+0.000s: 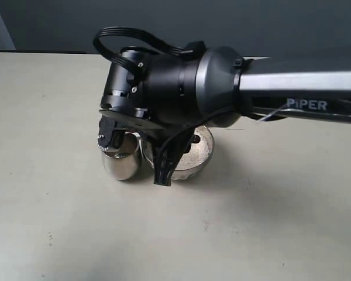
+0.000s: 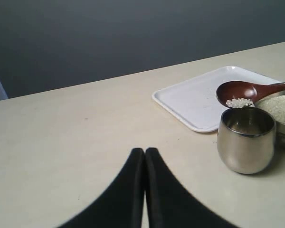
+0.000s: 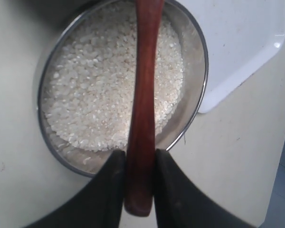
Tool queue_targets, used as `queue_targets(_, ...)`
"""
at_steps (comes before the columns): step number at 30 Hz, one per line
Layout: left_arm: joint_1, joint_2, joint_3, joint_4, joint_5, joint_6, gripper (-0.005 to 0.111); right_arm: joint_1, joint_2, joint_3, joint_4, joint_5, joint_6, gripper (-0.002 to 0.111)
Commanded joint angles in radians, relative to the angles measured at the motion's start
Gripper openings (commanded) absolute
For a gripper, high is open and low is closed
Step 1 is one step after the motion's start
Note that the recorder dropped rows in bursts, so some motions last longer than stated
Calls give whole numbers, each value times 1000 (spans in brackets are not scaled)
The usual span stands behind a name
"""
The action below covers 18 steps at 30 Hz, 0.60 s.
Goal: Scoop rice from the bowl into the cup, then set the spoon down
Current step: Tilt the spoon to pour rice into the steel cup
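Exterior view, one marking legible: "PiPER". Pale grey letters, capitals with a small i, upright, reading left to right. It stands on the arm (image 1: 304, 82), on the dark lower band of the long link, just under the silver strip. Position: right part of the scene, just right of the rounded joint housing (image 1: 222, 88), well right of the bowl (image 1: 206, 153). A thin pale wire (image 1: 272, 114) ends just left of the P. All five letters show whole.
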Motion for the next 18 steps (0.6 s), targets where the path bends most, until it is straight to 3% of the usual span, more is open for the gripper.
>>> queue_targets(1, -5, -4, -2, 1, -15, -5, 1, 0, -1, 2, -6, 10, 7, -1)
queue_targets(18, -5, -4, -2, 1, -15, -5, 1, 1, -1, 2, -2, 28, 33, -1)
